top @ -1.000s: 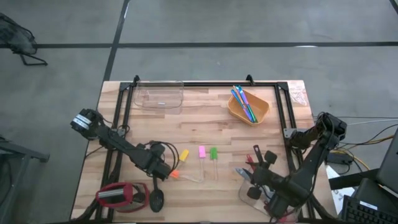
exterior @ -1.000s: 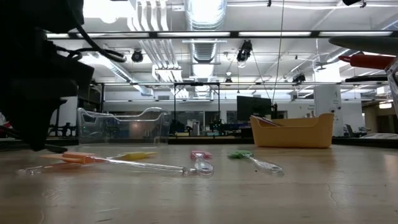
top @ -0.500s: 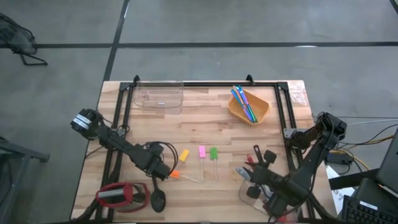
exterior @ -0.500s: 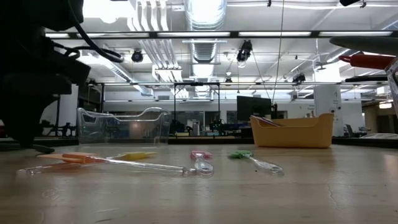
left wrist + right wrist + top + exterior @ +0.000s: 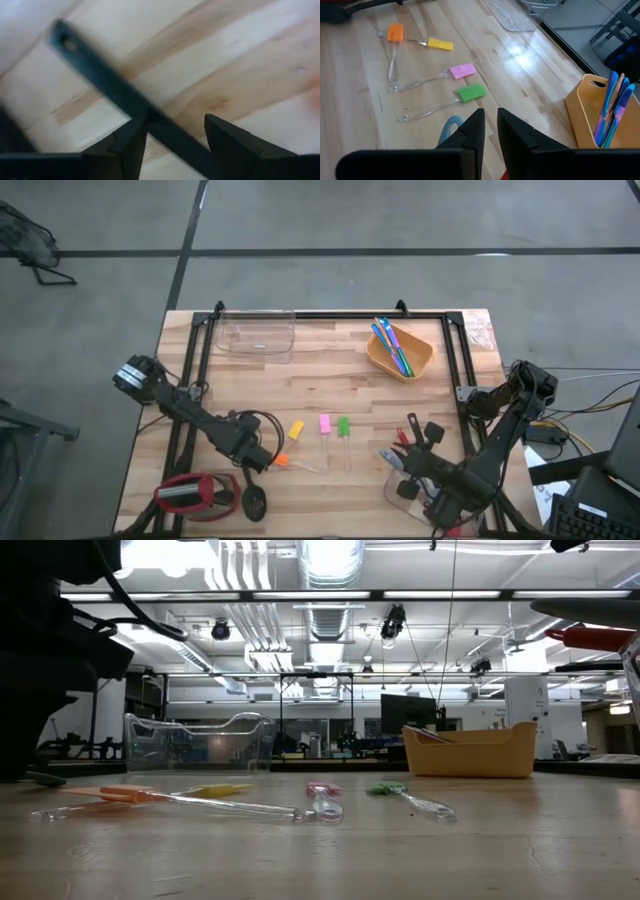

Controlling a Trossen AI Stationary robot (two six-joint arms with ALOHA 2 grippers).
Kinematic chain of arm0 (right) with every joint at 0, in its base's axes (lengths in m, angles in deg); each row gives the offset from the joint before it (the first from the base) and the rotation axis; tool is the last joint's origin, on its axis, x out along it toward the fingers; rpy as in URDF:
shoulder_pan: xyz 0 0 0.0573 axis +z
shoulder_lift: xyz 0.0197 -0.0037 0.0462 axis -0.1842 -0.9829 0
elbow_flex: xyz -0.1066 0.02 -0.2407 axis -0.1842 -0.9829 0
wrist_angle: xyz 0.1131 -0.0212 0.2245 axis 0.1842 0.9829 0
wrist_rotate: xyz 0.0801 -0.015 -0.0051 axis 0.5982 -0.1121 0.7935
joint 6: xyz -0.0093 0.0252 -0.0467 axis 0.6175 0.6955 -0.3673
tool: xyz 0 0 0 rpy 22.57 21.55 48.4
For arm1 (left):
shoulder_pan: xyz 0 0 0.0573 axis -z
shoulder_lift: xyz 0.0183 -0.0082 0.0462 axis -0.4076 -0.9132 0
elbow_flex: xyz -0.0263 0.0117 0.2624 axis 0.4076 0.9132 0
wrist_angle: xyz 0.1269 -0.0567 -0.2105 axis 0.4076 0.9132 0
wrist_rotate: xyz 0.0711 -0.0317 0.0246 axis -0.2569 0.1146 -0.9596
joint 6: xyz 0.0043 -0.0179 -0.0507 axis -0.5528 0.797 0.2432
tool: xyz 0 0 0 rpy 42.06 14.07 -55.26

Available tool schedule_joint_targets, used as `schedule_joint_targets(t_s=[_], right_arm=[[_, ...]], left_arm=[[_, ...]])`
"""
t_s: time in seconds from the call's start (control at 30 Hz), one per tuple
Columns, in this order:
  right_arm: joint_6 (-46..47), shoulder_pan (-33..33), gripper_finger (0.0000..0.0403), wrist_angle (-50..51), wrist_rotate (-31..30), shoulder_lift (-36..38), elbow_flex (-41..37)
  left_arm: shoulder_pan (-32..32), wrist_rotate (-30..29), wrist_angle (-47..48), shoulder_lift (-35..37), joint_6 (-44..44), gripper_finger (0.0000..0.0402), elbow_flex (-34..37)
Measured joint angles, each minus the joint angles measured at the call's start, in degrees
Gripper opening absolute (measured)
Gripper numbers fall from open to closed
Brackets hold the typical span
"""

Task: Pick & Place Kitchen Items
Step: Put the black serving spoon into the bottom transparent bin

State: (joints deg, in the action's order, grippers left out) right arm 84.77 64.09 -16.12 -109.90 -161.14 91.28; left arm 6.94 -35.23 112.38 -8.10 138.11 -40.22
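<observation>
Left gripper (image 5: 170, 137) half open, straddling black spoon (image 5: 130, 102) handle, near-left on table (image 5: 330, 380). Right gripper (image 5: 489, 131) nearly closed, near right.

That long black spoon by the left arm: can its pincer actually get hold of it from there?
Probably yes. The left pincer is open, and the black spoon has its handle running right between the two fingers, flat on the bare wood table. Nothing lies across it, so closing looks like enough.
</observation>
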Motion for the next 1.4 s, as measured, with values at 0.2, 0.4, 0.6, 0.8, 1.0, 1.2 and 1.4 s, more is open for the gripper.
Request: schedule_joint_targets(t_s=[0.2, 0.4, 0.6, 0.8, 1.0, 1.2, 1.4], right_arm=[[0.05, 0.00, 0.0054, -0.99, 0.06, -0.02, -0.07], [0.01, 0.00, 0.0070, -1.09, 0.04, -0.02, -0.09], [-0.89, -0.02, 0.0084, -1.33, 0.02, -0.02, -0.09], [-0.93, 0.00, 0.0094, -1.97, 0.03, -0.04, -0.09], [-1.07, 0.31, 0.0101, -2.53, 0.34, -0.59, -0.13], [-1.60, 0.37, 0.0103, -2.97, 1.69, -1.78, -0.15], [-1.71, 0.37, 0.0083, -3.24, 1.97, -1.95, -0.17]], left_arm=[[-0.02, -1.15, -4.73, 0.00, -9.89, 0.0247, 1.46], [-1.44, 0.67, -2.98, 0.06, -13.66, 0.0270, -0.08], [-1.38, 7.79, -1.14, 0.07, -14.54, 0.0269, -2.82], [-1.31, 8.63, 6.28, 0.09, -7.34, 0.0269, -4.91], [-1.10, 8.73, 7.37, 0.13, -0.33, 0.0269, -3.37], [-1.10, 9.27, 4.67, 0.15, 0.83, 0.0269, -1.12], [-1.10, 9.25, -1.38, 0.24, -0.61, 0.0269, 0.55]])
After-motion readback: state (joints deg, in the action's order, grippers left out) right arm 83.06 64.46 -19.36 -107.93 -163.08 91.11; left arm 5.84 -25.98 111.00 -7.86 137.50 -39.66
